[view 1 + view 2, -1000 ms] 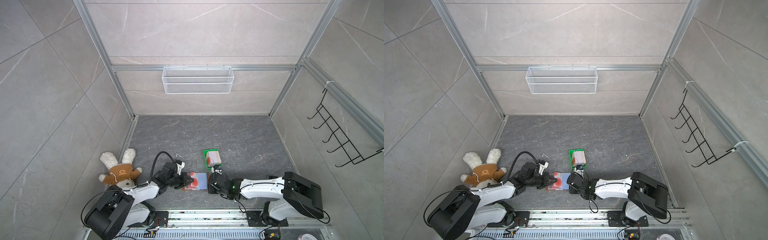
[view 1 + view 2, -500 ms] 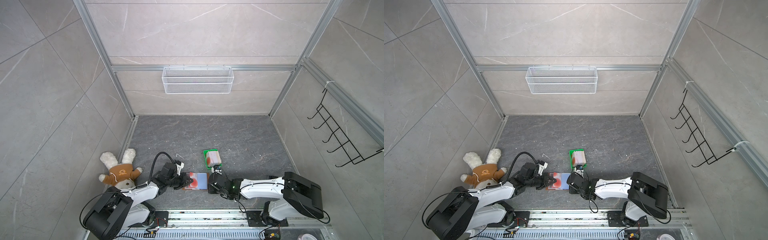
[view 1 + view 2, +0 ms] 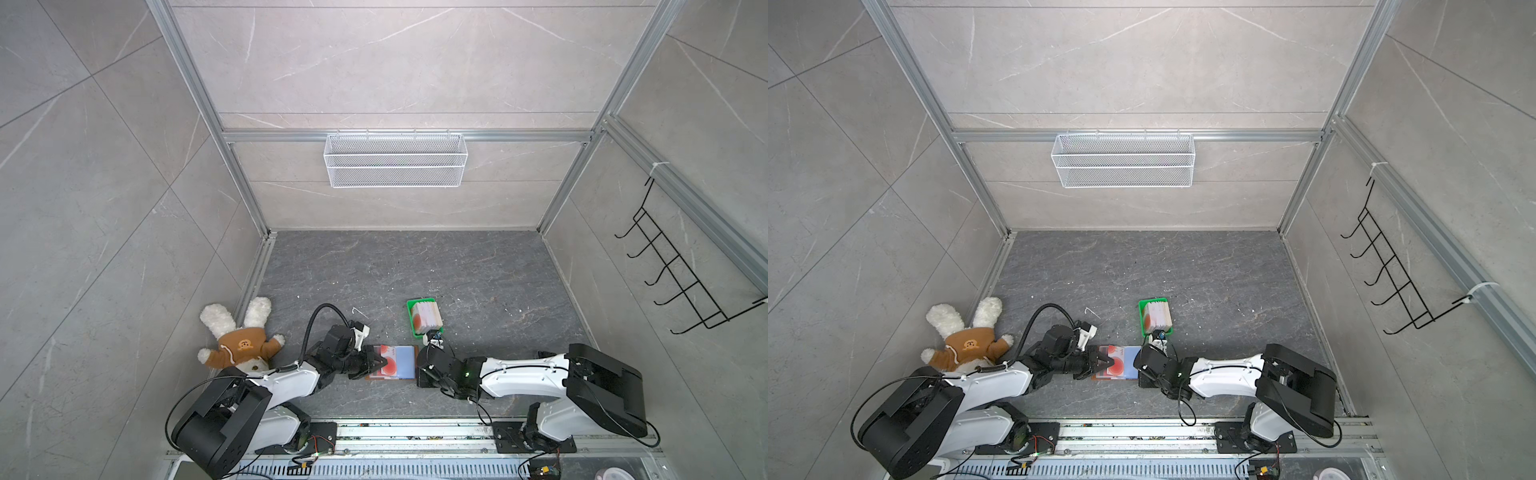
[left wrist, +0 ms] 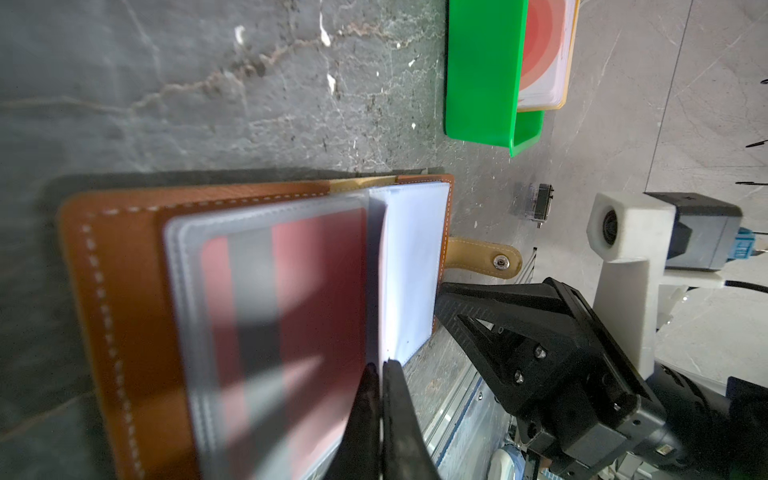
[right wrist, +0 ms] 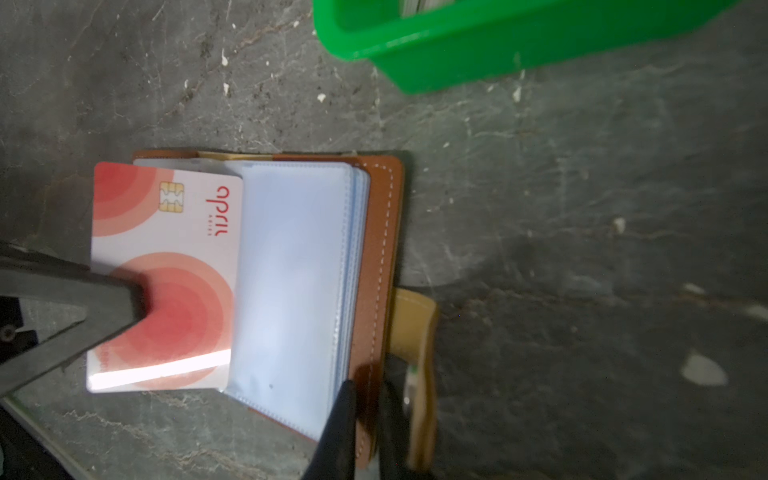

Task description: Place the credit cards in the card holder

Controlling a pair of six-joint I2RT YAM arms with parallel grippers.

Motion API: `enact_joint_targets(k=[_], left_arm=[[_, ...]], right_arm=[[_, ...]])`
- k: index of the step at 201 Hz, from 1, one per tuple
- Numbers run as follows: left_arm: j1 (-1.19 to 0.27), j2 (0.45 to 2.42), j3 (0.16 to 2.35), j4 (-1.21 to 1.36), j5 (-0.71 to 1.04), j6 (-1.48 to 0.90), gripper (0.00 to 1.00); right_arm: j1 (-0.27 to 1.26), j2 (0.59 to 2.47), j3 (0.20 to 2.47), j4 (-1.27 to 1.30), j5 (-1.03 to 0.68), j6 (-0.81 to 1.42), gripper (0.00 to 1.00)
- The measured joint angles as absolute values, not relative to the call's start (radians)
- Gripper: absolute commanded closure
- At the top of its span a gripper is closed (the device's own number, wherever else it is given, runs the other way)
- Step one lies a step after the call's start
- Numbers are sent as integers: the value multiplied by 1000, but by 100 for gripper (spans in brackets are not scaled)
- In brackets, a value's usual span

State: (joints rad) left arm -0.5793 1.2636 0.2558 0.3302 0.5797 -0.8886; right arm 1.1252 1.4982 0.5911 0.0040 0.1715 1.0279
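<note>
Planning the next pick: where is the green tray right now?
In both top views the green tray sits on the floor just beyond the open card holder, slightly right, holding the spare credit cards.

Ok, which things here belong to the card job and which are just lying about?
Job: card holder, card in left gripper, card stack in green tray, right gripper pinching the holder's cover.
Lying about: plush rabbit, wire basket on the wall.
</note>
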Motion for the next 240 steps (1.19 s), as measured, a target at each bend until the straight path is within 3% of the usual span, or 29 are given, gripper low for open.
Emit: enact_joint_targets(k=[168,240], left_arm=[[-579,1323,255,400,606,-889,100],[-579,1328,290,307,585,-878,85]], right_arm=[[1125,1498,594,-2,171,1028,85],[1125,1504,609,-27,171,1028,85]])
